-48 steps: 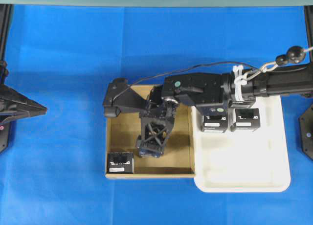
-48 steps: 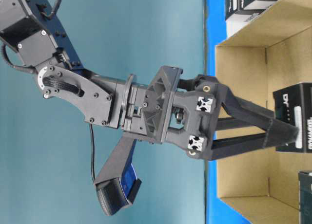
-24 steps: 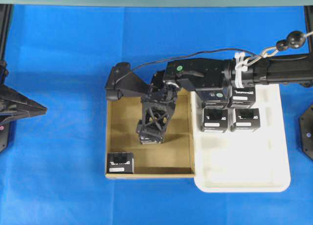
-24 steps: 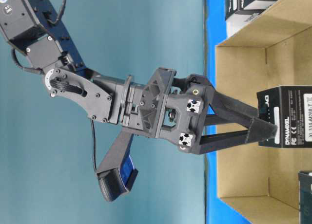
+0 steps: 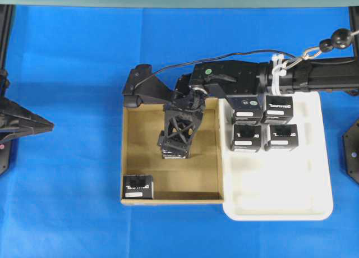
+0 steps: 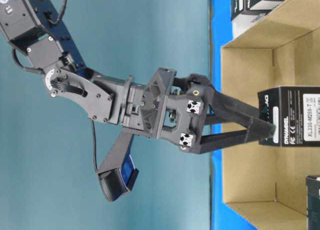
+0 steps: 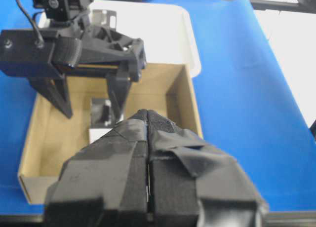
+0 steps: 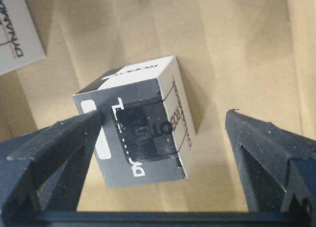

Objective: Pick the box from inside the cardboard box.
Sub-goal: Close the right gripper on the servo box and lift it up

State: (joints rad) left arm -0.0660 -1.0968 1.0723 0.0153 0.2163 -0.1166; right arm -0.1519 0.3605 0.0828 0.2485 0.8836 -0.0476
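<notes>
Black padded fingers fill the bottom of my left wrist view: the left tool [image 7: 148, 187] is pressed fully together with nothing between the pads, held up above the blue tabletop [image 5: 67, 202] well clear of the work.

Beyond it sits the cardboard box [image 5: 130, 182], with one black box in its near corner [image 5: 138, 187]. Farther in, the right tool [image 8: 163, 123] hangs over the box's floor with its jaws spread wide. The box [image 8: 140, 140] I'm after lies between them, turned at a skew. In the right wrist view one finger [image 8: 54, 143] looks to be touching or nearly touching its label side, while the other stands well apart from it, so I judge it is not gripped.

I read this as the lining-up step of the pick. The next move calls for centring the jaws about the box, squaring to its faces if I can, then closing and lifting straight up.

Past the cardboard, the white tray [image 5: 280, 202] holds four more black boxes.
</notes>
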